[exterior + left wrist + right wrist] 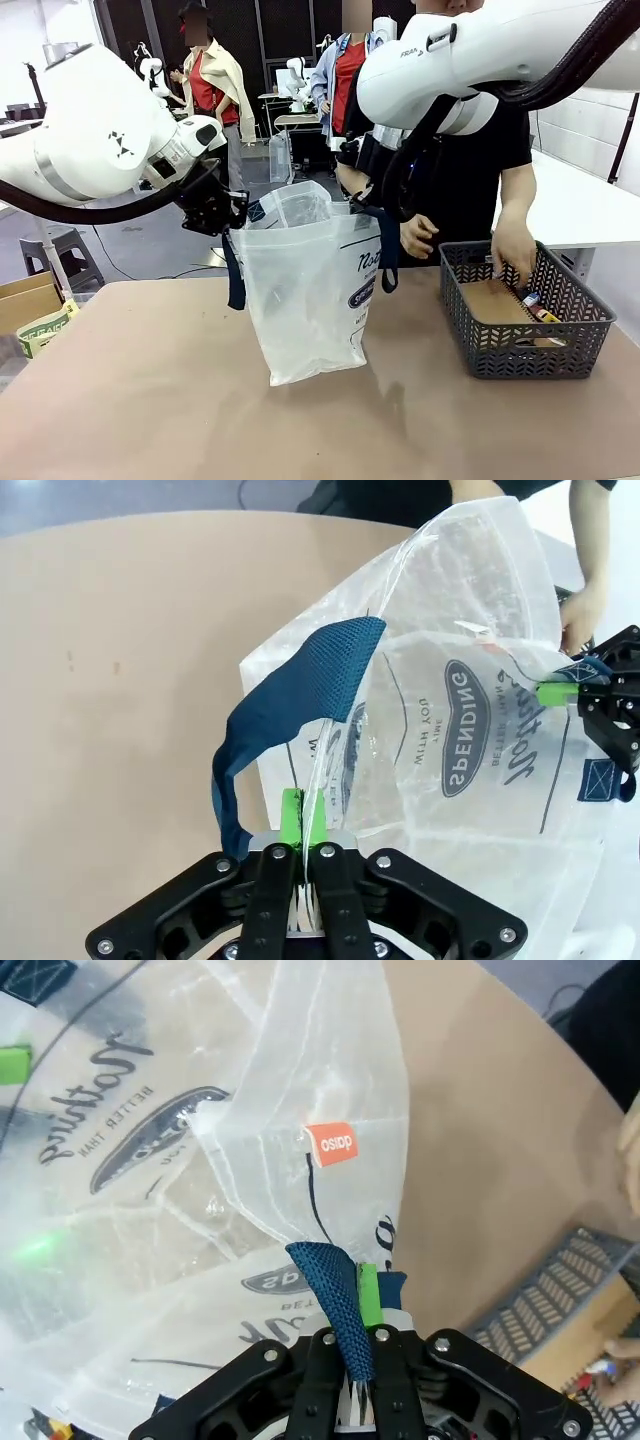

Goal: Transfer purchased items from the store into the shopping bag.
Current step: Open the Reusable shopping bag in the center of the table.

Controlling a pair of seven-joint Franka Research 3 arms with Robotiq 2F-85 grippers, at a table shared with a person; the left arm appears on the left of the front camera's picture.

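The clear plastic shopping bag stands upright at the table's middle with its mouth held wide. My left gripper is shut on the bag's left rim beside a navy handle; its green pads pinch the plastic. My right gripper is shut on the opposite rim, with a navy strap over its fingers. A flat brown packet and small colourful pieces lie in the dark grey basket at the right. The person's hand reaches into that basket.
The basket sits close to the bag's right side. A cardboard box and a stool stand off the table's left edge. Bare tabletop lies in front of the bag.
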